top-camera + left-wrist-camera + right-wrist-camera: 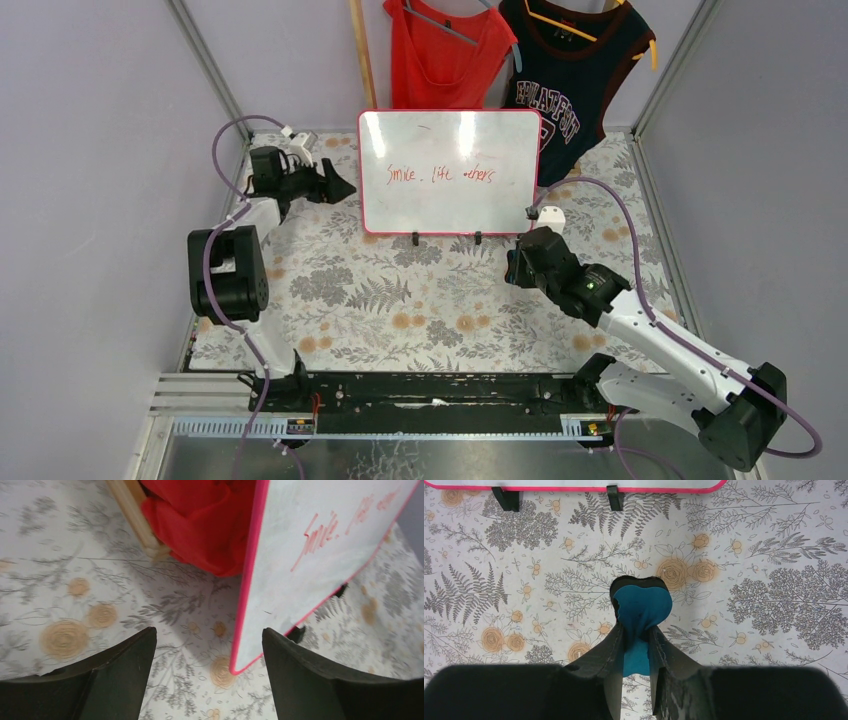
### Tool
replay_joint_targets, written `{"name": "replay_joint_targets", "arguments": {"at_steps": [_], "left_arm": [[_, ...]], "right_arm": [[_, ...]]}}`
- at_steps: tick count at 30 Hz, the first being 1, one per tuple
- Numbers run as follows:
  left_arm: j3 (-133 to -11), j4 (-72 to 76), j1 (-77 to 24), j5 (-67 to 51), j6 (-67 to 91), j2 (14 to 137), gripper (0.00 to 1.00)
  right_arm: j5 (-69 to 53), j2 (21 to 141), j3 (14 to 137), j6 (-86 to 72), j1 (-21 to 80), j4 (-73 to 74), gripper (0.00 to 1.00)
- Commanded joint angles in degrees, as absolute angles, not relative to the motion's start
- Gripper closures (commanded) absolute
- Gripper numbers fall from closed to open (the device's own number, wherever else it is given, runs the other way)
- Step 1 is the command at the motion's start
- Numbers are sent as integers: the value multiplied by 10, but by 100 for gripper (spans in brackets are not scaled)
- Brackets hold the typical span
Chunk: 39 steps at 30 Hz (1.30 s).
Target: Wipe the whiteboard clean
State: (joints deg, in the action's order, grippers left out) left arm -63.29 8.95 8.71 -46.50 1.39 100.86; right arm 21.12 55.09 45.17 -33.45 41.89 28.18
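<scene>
Large glossy white whiteboard (450, 170) with thin pink-red frame, upright on two black feet at the far edge, centre, of the flower-patterned table (400, 320). Left gripper (207, 640) spread wide just beside its left edge. Right gripper (636, 635) near its bottom right corner, not touching, pinching a small soft blue eraser (641, 605).

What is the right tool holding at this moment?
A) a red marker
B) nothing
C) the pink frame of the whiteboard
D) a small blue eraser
D: the right wrist view shows the right tool closed on the blue eraser, which is apart from the whiteboard.
</scene>
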Motion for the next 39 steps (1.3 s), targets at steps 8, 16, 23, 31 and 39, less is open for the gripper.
{"name": "replay_joint_targets", "arguments": {"at_steps": [8, 16, 23, 31, 39], "left_arm": [[-747, 8, 108, -649, -19, 1094, 27], [-782, 4, 114, -668, -29, 1130, 28], [-801, 92, 134, -720, 45, 1167, 30], [-816, 245, 144, -775, 186, 1200, 31], [-875, 916, 145, -843, 805, 1321, 38]], "right_arm": [[235, 554, 481, -327, 424, 284, 100], [239, 560, 492, -326, 424, 283, 100], [241, 567, 493, -327, 424, 285, 100], [243, 576, 495, -332, 424, 286, 100], [238, 589, 503, -333, 424, 284, 100]]}}
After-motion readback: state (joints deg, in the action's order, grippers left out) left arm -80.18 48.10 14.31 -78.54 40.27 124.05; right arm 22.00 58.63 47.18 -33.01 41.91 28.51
